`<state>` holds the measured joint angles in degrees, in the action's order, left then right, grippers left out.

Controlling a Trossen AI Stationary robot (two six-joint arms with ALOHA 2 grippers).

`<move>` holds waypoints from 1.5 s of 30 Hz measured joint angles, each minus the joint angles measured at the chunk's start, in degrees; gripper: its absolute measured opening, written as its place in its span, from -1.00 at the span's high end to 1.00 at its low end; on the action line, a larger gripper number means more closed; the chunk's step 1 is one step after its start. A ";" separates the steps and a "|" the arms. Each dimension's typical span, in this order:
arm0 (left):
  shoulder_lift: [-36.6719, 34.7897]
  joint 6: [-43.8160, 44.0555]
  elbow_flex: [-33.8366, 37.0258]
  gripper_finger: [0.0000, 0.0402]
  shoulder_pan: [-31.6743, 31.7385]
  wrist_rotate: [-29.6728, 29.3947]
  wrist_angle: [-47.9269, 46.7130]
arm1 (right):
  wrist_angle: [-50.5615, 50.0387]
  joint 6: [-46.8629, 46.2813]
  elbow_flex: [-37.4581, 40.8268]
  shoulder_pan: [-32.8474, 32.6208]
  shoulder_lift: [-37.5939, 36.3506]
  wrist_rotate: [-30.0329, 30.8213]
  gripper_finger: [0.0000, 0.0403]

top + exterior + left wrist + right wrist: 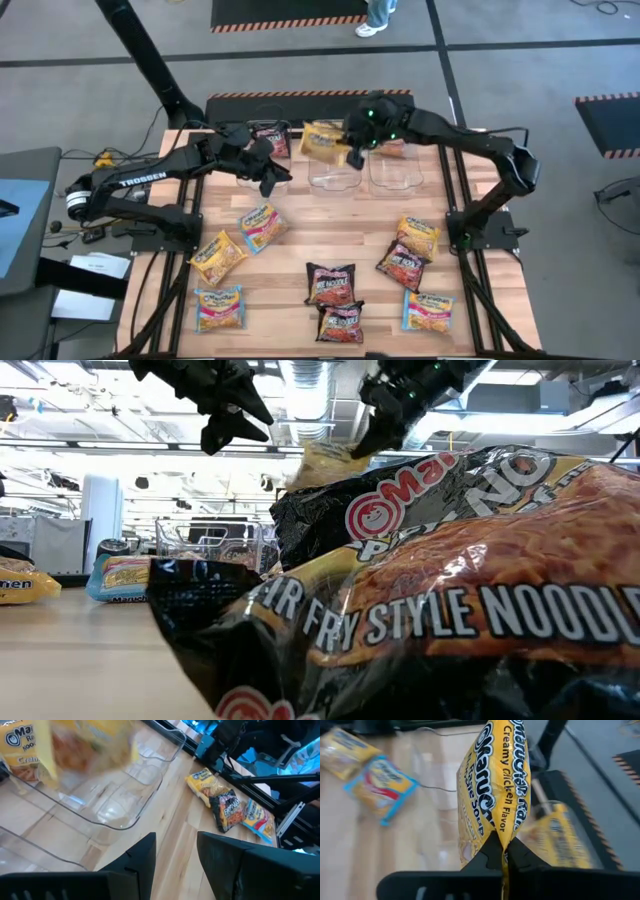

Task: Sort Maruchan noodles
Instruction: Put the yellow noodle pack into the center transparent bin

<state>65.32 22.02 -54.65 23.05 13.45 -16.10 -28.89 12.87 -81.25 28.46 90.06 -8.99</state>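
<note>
From the front edge, the nearest things are two dark red-black packets stacked one behind the other at about six o'clock on the wooden table, so close to the table-level camera that their crinkled film fills it. A blue-yellow packet lies at seven o'clock and another at five. Farther in, a yellow-orange packet and a blue-yellow one sit at nine, and a dark one touches a yellow one at three.

At the far edge, around twelve o'clock, stand the clear plastic tubs. The left tub already has a dark packet in it; the right tub seems to hold a yellow-orange one.

The right gripper hangs above the middle tub with its fingers pressed together on the sealed edge of a yellow creamy chicken packet, which dangles free. The left gripper hovers just beside the left tub, at eleven o'clock, its fingers spread and holding nothing.

These packets look light and thin-skinned. The film is probably slick and rustly, and the noodle block inside is likely stiff but brittle. I'd take hold by the flat crimped seam, as the right gripper does, rather than squeezing the middle, where a hard grip could crack the noodles. Hanging from one seam, it may swing or slip.
</note>
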 joint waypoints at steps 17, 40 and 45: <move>0.00 2.57 0.00 0.36 0.20 -0.74 0.00 | -0.70 17.02 0.00 9.19 8.45 0.07 0.98; 0.02 2.26 0.00 0.36 0.20 -0.77 -0.31 | 3.82 21.67 -0.02 9.19 17.16 2.41 0.92; 0.02 2.25 0.00 0.36 0.20 -0.77 -1.28 | 4.92 22.94 -0.01 9.35 17.16 3.08 0.87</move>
<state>65.34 24.27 -54.65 23.24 12.68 -17.37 -23.97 35.82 -81.26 37.80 107.22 -5.91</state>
